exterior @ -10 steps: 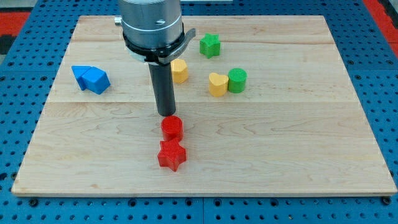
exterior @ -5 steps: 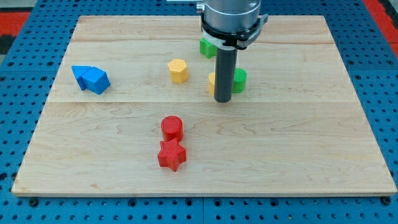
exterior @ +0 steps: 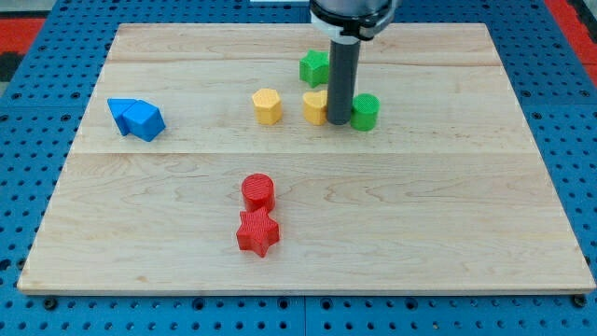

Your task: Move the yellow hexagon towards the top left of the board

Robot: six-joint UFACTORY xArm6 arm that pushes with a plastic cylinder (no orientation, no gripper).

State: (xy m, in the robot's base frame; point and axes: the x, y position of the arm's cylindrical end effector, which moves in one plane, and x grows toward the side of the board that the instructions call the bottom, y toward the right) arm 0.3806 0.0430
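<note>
The yellow hexagon [exterior: 267, 105] stands on the wooden board [exterior: 420, 215] a little above its middle. My tip [exterior: 340, 122] is to the hexagon's right, wedged between a yellow heart-shaped block [exterior: 314, 107] on its left and a green cylinder [exterior: 365, 112] on its right. It touches or nearly touches both. The rod hides part of the yellow heart. A green star [exterior: 314, 67] sits just above them, partly behind the rod.
Two blue blocks [exterior: 136, 119] sit together at the view's left. A red cylinder [exterior: 257, 191] and a red star [exterior: 257, 232] stand one above the other below the middle of the board.
My tip swept from beside the red cylinder to the right and up, ending between the yellow heart and green cylinder. The heart shifted left and the green cylinder slightly right. The hexagon stayed put.
</note>
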